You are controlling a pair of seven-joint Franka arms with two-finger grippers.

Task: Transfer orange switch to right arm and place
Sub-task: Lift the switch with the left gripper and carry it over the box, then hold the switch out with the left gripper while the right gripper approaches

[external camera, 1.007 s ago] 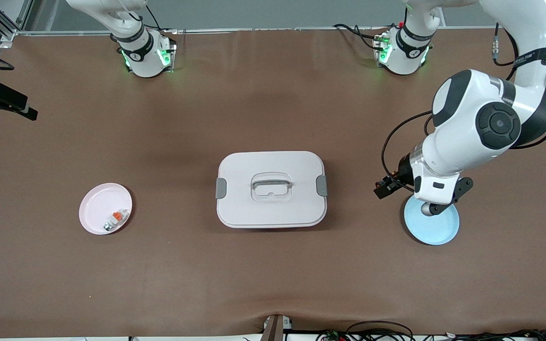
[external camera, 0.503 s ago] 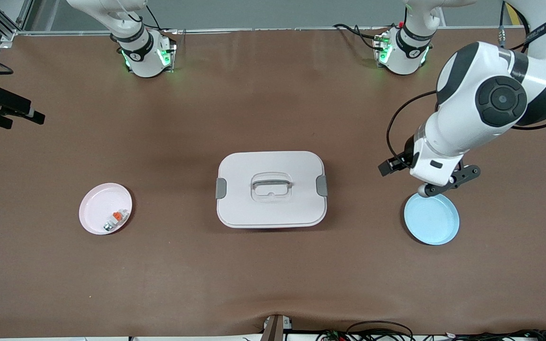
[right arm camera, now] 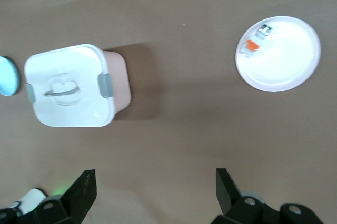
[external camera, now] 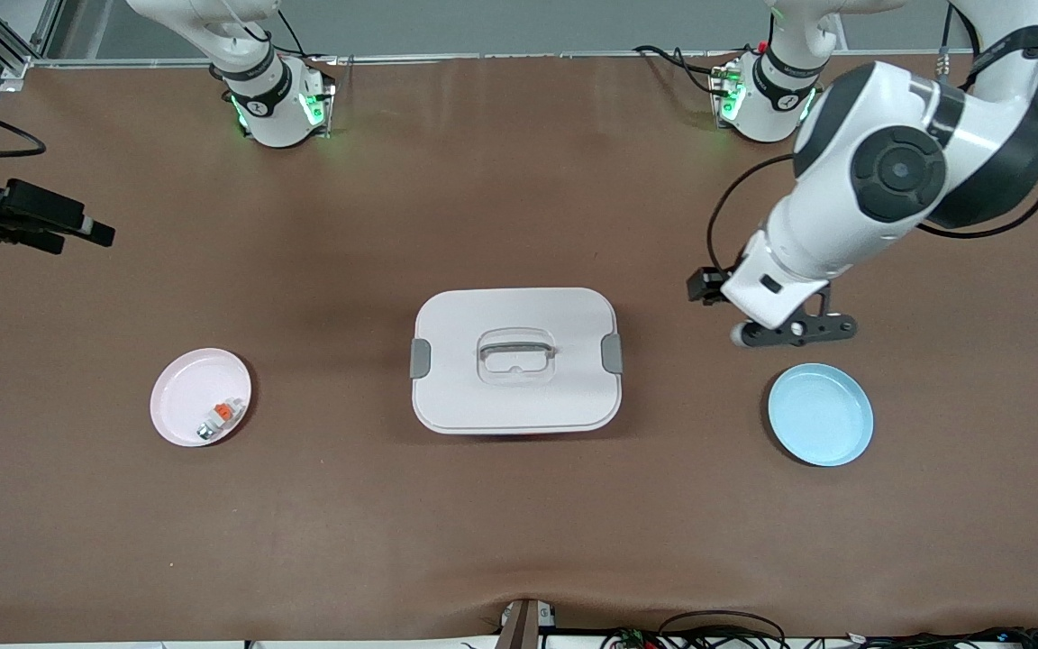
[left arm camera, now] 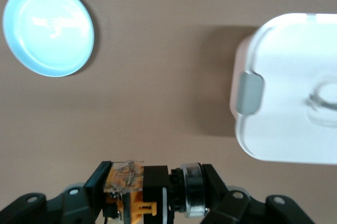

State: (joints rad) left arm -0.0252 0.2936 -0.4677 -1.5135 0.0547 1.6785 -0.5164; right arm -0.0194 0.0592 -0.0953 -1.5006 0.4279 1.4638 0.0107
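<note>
Your left gripper (left arm camera: pixel 158 195), clamped on the switch (left arm camera: pixel 150 192), has lifted off the blue plate (external camera: pixel 821 415) toward table centre; right gripper (right arm camera: pixel 152 192) gapes ready.

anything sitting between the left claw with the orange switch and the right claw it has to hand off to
The left claw, shut on the orange switch, is up over bare table between the blue plate and the lidded white box. The open right claw hangs over the right arm's end of the table. Only the box lies roughly between them, low on the table; nothing visible blocks the air above.
</note>
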